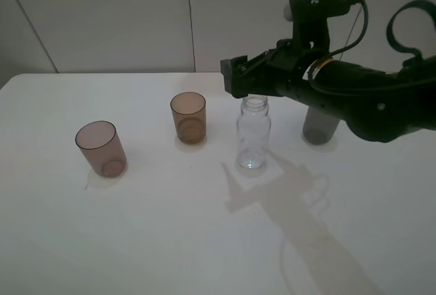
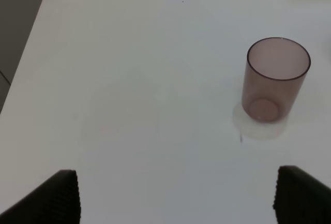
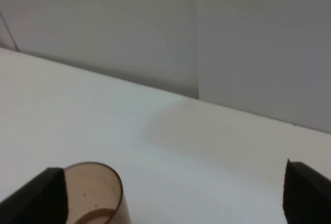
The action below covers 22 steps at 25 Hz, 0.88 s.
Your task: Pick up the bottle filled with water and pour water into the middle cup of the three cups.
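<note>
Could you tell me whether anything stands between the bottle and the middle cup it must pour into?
Nothing visible does. The bottle stands just right of the amber middle cup with only bare table between them. The right hand hovers above the bottle's neck.

The exterior high view looks down across the white table (image 1: pixel 170 240) toward the grey wall. The left wrist view looks slantwise across the table, with the pinkish-mauve translucent plastic tumbler (image 2: pixel 275 80) some way off at the right, also seen from the high camera (image 1: pixel 101 148). The right wrist view faces the wall, low behind the amber translucent tumbler (image 3: pixel 95 193), shared likewise (image 1: pixel 189 118).
</note>
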Motion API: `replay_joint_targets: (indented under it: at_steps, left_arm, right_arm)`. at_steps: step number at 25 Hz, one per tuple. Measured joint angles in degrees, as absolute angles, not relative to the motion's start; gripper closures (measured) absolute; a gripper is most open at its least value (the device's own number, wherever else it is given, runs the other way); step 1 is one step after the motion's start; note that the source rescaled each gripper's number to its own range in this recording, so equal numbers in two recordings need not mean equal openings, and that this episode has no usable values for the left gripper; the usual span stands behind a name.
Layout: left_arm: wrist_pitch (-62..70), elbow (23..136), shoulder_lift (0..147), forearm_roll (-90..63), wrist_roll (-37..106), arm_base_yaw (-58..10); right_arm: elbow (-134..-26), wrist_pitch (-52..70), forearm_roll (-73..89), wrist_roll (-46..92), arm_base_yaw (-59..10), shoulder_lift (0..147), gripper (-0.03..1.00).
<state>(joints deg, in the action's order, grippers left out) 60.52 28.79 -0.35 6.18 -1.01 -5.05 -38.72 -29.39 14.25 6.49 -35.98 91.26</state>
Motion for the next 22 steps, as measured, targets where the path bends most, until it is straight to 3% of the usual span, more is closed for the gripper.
replay_joint_targets:
  at_steps: [7,14,19,22]
  left_arm:
    - [60.5,28.8,-0.3,6.2,-1.0,-5.0]
    - [60.5,28.8,-0.3,6.2,-1.0,-5.0]
    - [60.5,28.8,-0.3,6.2,-1.0,-5.0]
    - [60.5,28.8,-0.3,6.2,-1.0,-5.0]
  right_arm:
    - [-38.7,-5.1,21.5,6.6,-34.8,79.8,0.02]
    - [-38.7,23.6,19.5,4.4,-21.0,66.5,0.02]
    - [-38.7,37.1,9.1,-1.3,-12.3,51.9,0.02]
    - [-38.7,43.5,3.7,-3.2,-10.5,42.1,0.02]
